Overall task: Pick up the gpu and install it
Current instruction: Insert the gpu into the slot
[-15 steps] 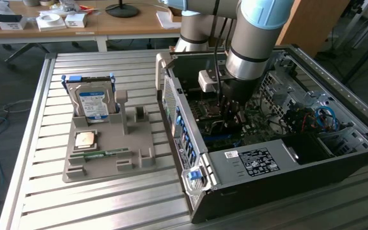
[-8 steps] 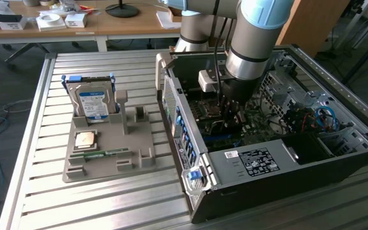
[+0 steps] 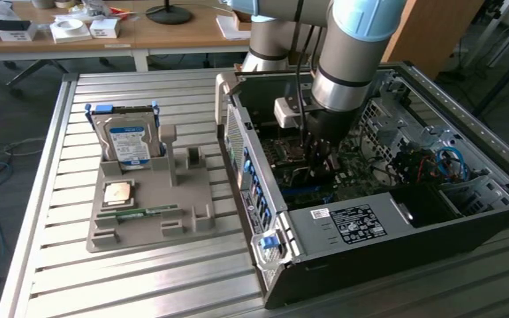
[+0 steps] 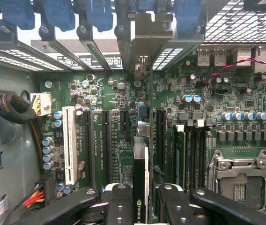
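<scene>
In the wrist view the gpu (image 4: 140,176) stands edge-on between my fingers (image 4: 119,204), a thin dark card with a green logo near the grip. Its pale metal bracket (image 4: 144,40) reaches the rear slot openings of the case. My gripper (image 4: 141,208) is shut on the card. The card runs along the green motherboard (image 4: 119,93) between two black expansion slots, and I cannot tell whether its edge is seated. In the exterior view the gripper (image 3: 319,159) is down inside the open computer case (image 3: 343,228).
On the exterior view's left a grey fixture (image 3: 162,199) holds a hard drive with a blue label (image 3: 130,142), a square chip (image 3: 118,193) and a green memory stick (image 3: 140,213). Near the card lie a white slot (image 4: 69,143), a cable bundle (image 4: 11,108) and the processor socket (image 4: 238,178).
</scene>
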Action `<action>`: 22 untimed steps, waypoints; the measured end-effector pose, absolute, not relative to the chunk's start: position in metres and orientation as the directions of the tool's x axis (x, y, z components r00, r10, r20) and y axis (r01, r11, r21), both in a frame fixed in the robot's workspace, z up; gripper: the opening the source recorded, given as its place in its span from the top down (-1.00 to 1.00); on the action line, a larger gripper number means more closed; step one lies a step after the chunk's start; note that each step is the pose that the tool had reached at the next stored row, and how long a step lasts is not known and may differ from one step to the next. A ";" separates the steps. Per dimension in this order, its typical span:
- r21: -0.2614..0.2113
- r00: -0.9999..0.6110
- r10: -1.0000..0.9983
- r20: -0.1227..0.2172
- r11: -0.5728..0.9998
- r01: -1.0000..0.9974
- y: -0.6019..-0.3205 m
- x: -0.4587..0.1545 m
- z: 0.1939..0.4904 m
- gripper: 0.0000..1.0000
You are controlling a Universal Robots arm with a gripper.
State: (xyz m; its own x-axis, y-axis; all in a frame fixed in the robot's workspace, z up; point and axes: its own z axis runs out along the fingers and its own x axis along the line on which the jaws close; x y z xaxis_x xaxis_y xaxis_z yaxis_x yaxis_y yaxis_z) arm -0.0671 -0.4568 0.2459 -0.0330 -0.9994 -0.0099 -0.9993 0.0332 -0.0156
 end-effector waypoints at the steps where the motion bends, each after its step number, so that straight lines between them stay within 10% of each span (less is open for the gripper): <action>1: -0.016 -0.033 -0.999 -0.010 0.033 -0.999 -0.457 -0.067 0.246 0.48; 22: -0.016 -0.033 -0.999 -0.010 0.033 -0.999 -0.457 -0.067 0.245 0.48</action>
State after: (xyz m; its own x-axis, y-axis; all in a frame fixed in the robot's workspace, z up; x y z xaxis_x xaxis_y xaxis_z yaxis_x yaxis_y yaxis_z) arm -0.0672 -0.4567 0.2453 -0.0331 -0.9994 -0.0103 -0.9993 0.0332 -0.0157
